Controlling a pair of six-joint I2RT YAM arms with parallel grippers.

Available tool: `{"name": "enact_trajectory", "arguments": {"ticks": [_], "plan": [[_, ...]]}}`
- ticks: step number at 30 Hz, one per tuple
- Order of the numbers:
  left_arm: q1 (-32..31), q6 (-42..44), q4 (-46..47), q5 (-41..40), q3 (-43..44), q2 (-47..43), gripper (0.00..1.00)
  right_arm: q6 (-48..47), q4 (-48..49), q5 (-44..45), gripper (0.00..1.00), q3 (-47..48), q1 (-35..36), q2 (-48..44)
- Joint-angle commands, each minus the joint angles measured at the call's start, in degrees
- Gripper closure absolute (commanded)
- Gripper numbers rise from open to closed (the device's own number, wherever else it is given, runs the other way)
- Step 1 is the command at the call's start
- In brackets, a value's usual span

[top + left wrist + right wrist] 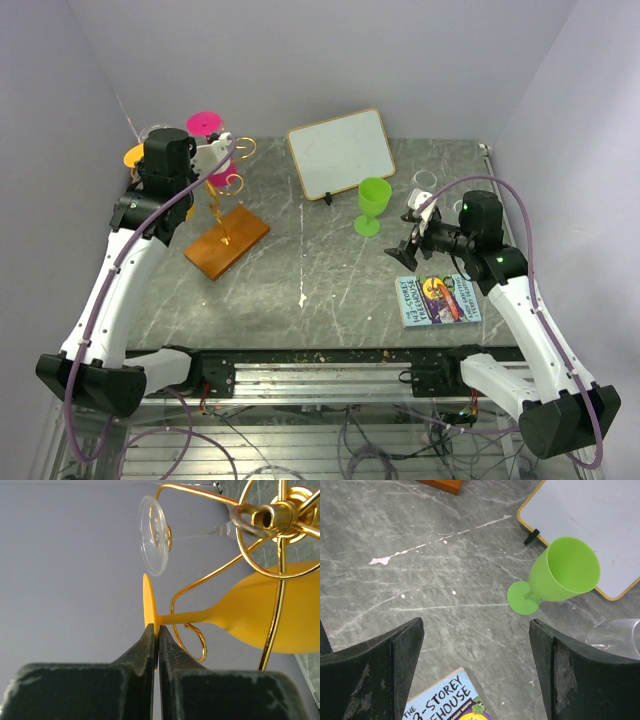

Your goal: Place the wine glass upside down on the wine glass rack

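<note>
Left wrist, claw (158, 635) seemingly pinching orange glass (260, 615)

A grey marbled table (330, 270) is enclosed by plain pale walls (300, 50) on the left, far and right sides; a metal rail (330, 378) is fixed along its near edge.

Rear overhead camera overlooks the table (330, 275); left wrist closely faces the rack (226, 243).
</note>
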Motion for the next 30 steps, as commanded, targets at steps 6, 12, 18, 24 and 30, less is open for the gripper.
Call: {"name": "enact_trajectory", "arguments": {"ticks": [6,12,18,24,30], "plan": [[-0.11,0.53,1.64,-2.63,-1.35,-0.55,0.9,-0.76,0.23,-1.08,0.14,-0.36,-0.37,0.0],[-0.1,1.69,5.76,-3.06,-4.19,-0.69,0.9,-0.76,0.22,-1.04,0.14,-0.37,-0.37,0.1],[-0.1,0.95,5.0,-3.42,-4.07,-0.52,0.91,-0.84,0.15,-1.06,0.14,-0.37,-0.39,0.26],[-0.06,1.5,3.79,-4.35,-4.51,-2.1,0.91,-0.84,0.1,-1.03,0.14,-0.35,-0.36,0.49],[-0.09,0.29,1.18,-4.75,-3.88,-2.54,0.91,-0.89,0.04,-1.18,0.14,-0.35,-0.41,0.47]]}}
